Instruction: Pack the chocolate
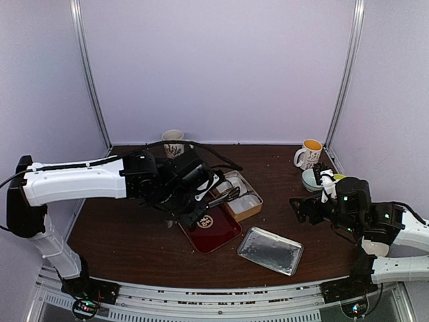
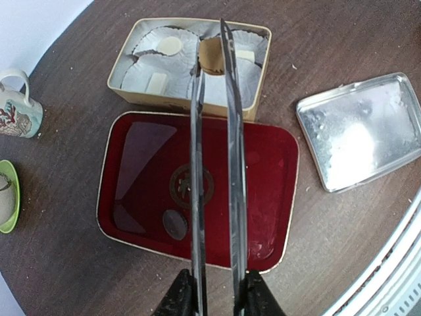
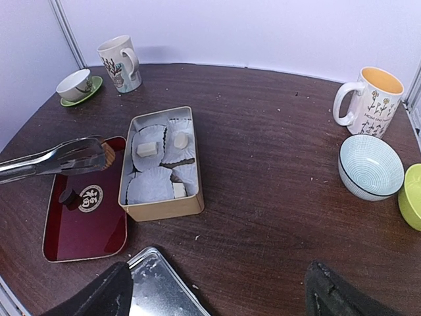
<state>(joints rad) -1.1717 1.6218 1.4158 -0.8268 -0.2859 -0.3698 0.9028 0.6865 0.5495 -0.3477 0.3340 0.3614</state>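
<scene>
My left gripper (image 2: pixel 217 296) is shut on metal tongs (image 2: pixel 214 164). The tong tips pinch a light brown chocolate piece (image 2: pixel 210 56) over the near edge of the tan tin (image 2: pixel 118 89), above the red tray (image 2: pixel 141 148). Three cream-white chocolate pieces (image 3: pixel 147 149) (image 3: pixel 180 141) (image 3: pixel 179 190) lie on white paper liners inside the tin (image 3: pixel 161 207). The tongs and the brown piece (image 3: pixel 108 155) also show in the right wrist view. My right gripper (image 3: pixel 217 296) is open and empty, high over the table to the right of the tin, with its fingers (image 3: pixel 99 289) wide apart.
A silver lid (image 1: pixel 270 250) lies in front of the tin, right of the red tray (image 1: pixel 214 231). A mug (image 1: pixel 173 142) stands at the back. At the back right are a yellow-lined mug (image 1: pixel 310 154), a striped bowl (image 3: pixel 370 168) and a green bowl (image 3: pixel 413 197).
</scene>
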